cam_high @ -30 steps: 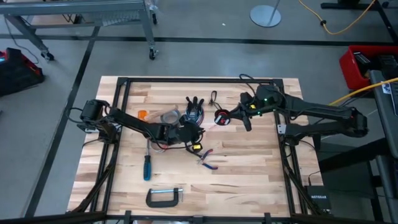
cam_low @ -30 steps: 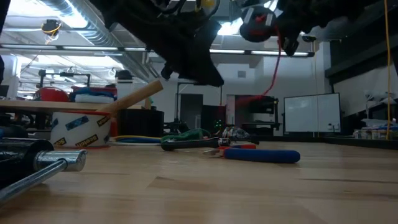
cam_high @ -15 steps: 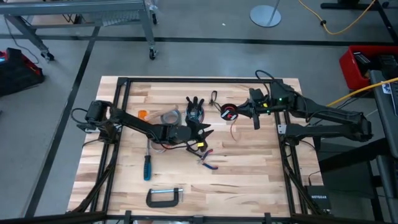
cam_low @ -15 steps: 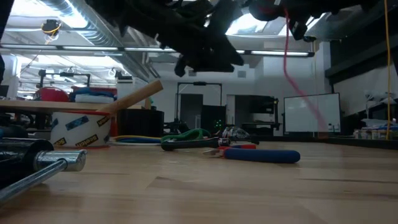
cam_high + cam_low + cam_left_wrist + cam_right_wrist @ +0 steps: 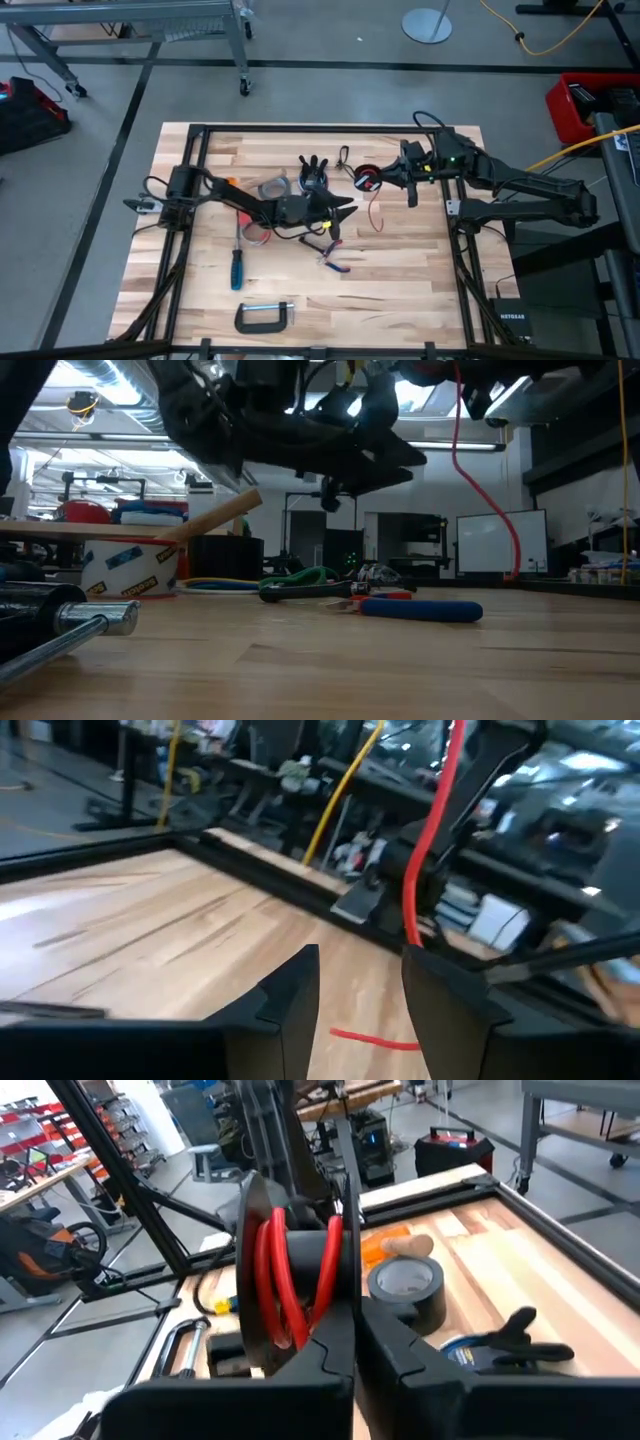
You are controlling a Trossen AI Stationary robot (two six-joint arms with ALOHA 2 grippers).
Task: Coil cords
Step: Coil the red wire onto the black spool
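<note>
A red cord is wound on a black spool (image 5: 290, 1270), which my right gripper (image 5: 355, 1320) is shut on, above the table's far middle (image 5: 368, 180). A loose tail of the red cord (image 5: 378, 212) hangs from the spool; its end (image 5: 375, 1040) hangs above the wood. My left gripper (image 5: 348, 206) is open and empty, raised just left of the hanging tail. In the left wrist view the tail (image 5: 430, 840) drops behind one finger (image 5: 440, 1000); I cannot tell whether it touches. I see other cords on the table. My right gripper pinches the spool's near flange (image 5: 345, 1240) at its rim between its two fingers. The fingers come about level from the table's right side. The spool is lifted clear of the table, its flanges upright, with the cord tail hanging slack below it.
A grey duct-tape roll (image 5: 270, 187), a black glove (image 5: 313, 172) and a carabiner (image 5: 345, 155) lie at the far middle. Red-and-blue-handled pliers (image 5: 330, 255), a blue screwdriver (image 5: 237, 268) and a C-clamp (image 5: 263, 317) lie nearer. A black frame (image 5: 200, 130) rims the table.
My left gripper has moved toward the table's right edge, closer to the hanging tail. My right gripper first carried the spool a little toward the far right, then held still. The cord tail has swung and now hangs lower, curving rightward.
</note>
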